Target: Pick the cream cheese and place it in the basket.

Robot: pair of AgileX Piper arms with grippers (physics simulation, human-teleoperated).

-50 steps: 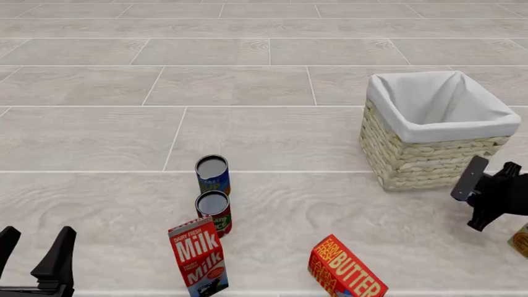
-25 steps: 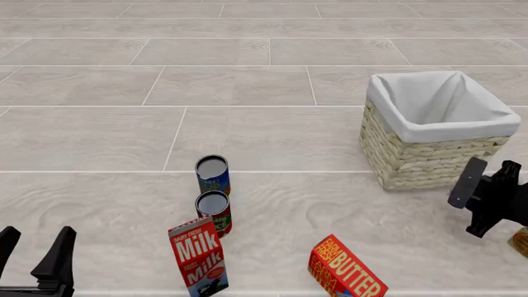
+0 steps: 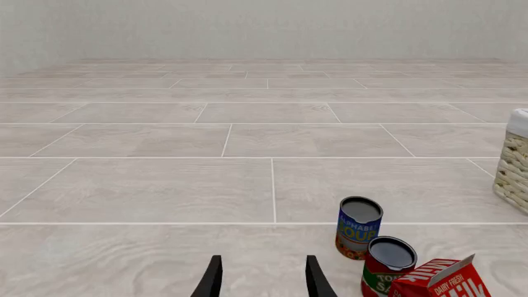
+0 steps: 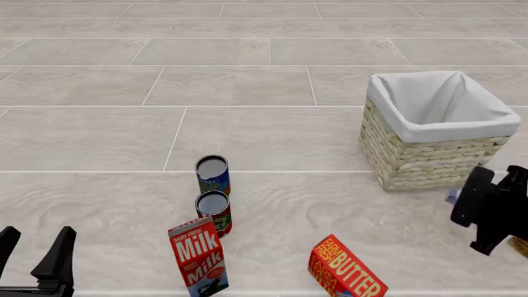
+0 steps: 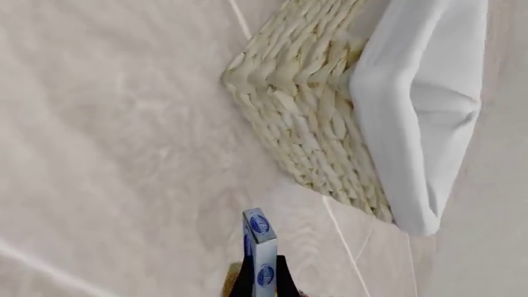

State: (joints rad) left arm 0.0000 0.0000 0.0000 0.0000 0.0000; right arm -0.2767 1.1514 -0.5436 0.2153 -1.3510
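Note:
The cream cheese is a thin pale box with blue oval labels, seen edge-on between the dark fingers of my right gripper, which is shut on it. In the front view only a pale blue corner of the cream cheese shows beside the right gripper, low and just in front of the basket. The basket's woven wall and white liner take up the upper right of the right wrist view. My left gripper is open and empty at the near left corner; its fingers point over bare floor.
Two open cans stand in a row at centre left, with a red milk carton just in front of them. A red-orange butter box lies at the near centre. An orange object shows at the right edge.
My right gripper has moved down and nearer with the cream cheese and turned, so the box now shows only as a small corner beside it. The left arm has not moved.

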